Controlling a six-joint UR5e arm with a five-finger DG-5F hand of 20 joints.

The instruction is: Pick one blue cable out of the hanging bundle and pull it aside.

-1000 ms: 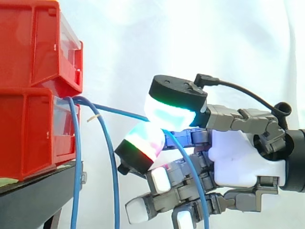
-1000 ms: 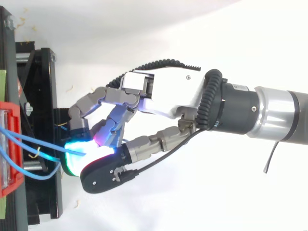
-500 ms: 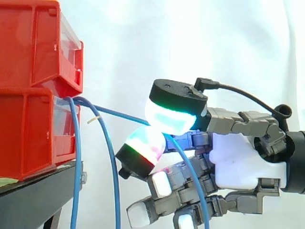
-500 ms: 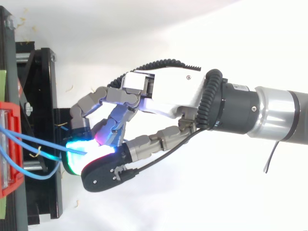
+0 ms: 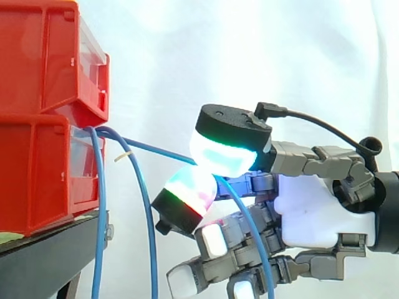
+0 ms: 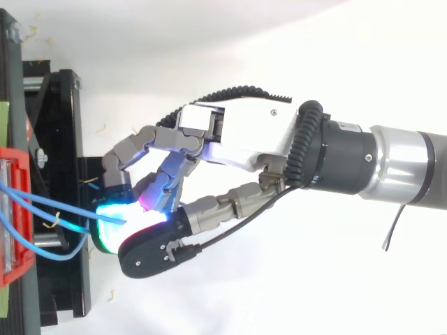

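Just then, from the side camera, I saw the hand (image 5: 312, 212) reaching in from the right, its palm white and its fingers pointing left. They pointed toward two red bins (image 5: 37, 112) stacked on a black stand (image 5: 43, 255) in front of a white curtain (image 5: 249, 50). Two of its fingertips (image 5: 224, 149) were pressed together on one blue cable (image 5: 156, 147). The upper pad glowed cyan and green under a black cap, and the lower one showed bands of cyan, green and red. The remaining fingers were curled loosely below the palm, their pads white, holding nothing that I could make out.

The pinched cable left the front lip of the lower bin and ran rightward and slightly down to the pinch, stretched nearly straight. Past the pinch it dropped in a curve in front of the lower fingers and out of the bottom of the picture. The other blue cables (image 5: 100, 205) of the bundle hung from the same lip, close beside the bins and apart from the hand.

From the overhead camera, the hand (image 6: 237, 136) lay across the picture from the right edge, with its glowing pads just beside the stand. The cable ran into them from the bin at the left edge.
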